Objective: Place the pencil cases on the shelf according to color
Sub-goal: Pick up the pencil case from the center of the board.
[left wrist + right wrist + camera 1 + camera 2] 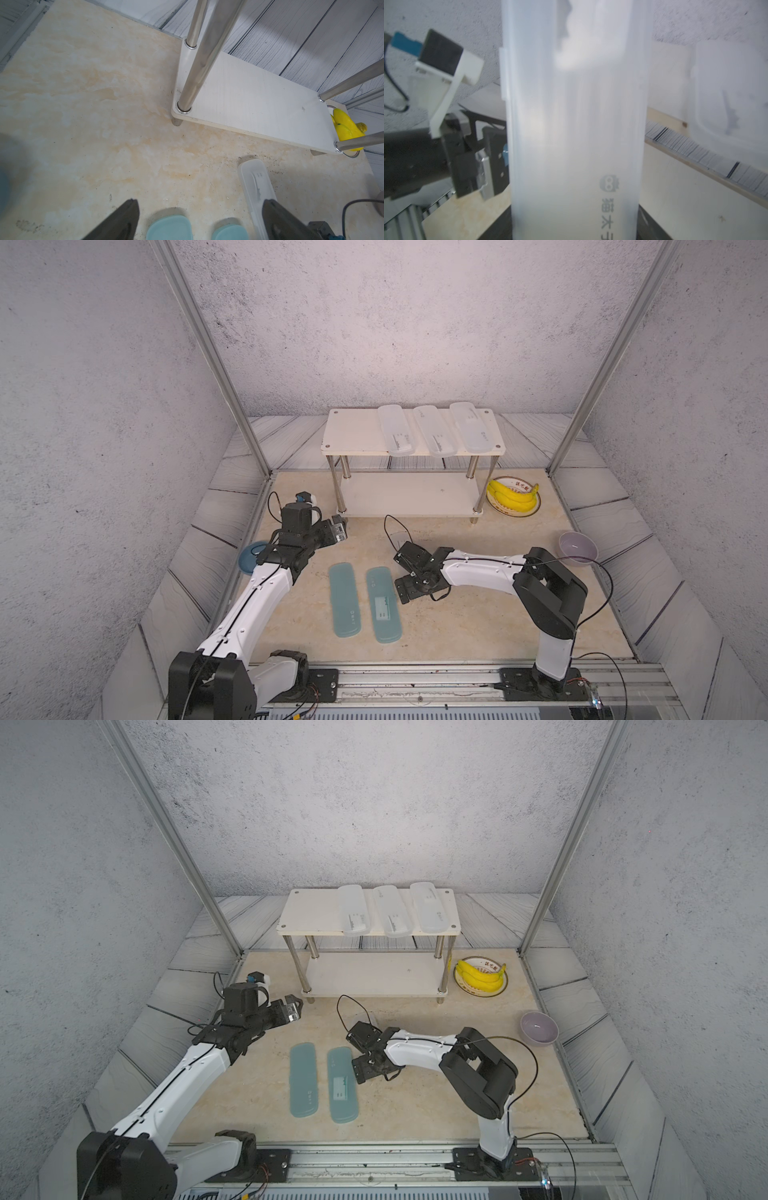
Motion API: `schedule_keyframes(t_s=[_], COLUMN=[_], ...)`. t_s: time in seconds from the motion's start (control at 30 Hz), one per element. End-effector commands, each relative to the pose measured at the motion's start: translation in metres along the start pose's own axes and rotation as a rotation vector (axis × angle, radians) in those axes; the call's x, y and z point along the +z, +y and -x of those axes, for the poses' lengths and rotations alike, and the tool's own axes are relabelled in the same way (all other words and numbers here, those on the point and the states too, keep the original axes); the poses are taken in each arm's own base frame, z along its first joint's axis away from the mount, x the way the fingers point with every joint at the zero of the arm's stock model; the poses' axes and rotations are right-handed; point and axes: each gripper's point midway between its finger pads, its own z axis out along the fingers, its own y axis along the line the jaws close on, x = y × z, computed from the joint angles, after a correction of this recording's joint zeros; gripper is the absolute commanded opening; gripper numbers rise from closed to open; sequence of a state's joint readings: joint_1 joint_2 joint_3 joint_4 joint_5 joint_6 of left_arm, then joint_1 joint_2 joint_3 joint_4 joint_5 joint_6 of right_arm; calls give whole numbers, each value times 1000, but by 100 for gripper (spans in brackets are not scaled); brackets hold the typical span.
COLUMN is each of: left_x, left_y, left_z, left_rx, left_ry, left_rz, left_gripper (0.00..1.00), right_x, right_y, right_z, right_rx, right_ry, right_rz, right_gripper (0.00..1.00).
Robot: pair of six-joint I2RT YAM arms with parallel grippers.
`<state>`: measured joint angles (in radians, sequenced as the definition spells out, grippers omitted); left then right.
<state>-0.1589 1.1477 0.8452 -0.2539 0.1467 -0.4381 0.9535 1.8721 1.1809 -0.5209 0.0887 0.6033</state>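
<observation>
On the last of the white set, by the look of it. Grips the fourth case point(571, 124) across its width in the right claw point(575, 222), jaws spread wide against both long edges, over mid-bench just near of the shelf point(353, 431), far end aimed at it and seemingly tipped up off the bench point(457, 614). Shows three white cases point(434, 431) side by side on the right part of the top board, with bare room only at its left end. Leaves two teal cases point(344, 599) flat on the bench, just left of the right claw, and nothing on the lower board point(407, 493). Keeps the left claw point(200, 201) released and empty, close to the shelf's near-left leg. Next, probably: lift over the top board's near edge, line up parallel with the other three, set down on the bare left part without nudging them, then release. After that, most likely, teal pair to the lower board.
</observation>
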Motion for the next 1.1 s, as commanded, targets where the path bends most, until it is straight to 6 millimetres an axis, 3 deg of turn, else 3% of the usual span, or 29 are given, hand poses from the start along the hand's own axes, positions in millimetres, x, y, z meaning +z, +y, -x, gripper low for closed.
schedule_keyframes(t_s=[0.0,0.37,0.57,0.7,0.83,0.97,1.07], left_x=[-3,-3,-3,-4,-4,-9,-17], left_y=[0,1,1,3,3,2,-1], left_z=[1,0,0,2,1,5,17], left_rx=[-4,-8,-7,-4,-1,0,-8], left_ry=[-11,-10,-8,-21,-13,-27,-54], left_rz=[-6,-4,-5,5,7,7,3], left_gripper=[99,99,99,99,99,99,99], right_x=[9,18,17,15,2,-24,-55], right_y=[-4,-6,-9,-16,-22,-23,-17], right_z=[-8,-6,-8,-10,-7,1,12], right_rx=[7,2,16,6,-7,-25,-53], right_ry=[42,51,42,32,-5,-39,-96], right_rz=[-40,-67,-72,-101,-115,-115,-82], right_gripper=[100,98,87,68,52,49,48])
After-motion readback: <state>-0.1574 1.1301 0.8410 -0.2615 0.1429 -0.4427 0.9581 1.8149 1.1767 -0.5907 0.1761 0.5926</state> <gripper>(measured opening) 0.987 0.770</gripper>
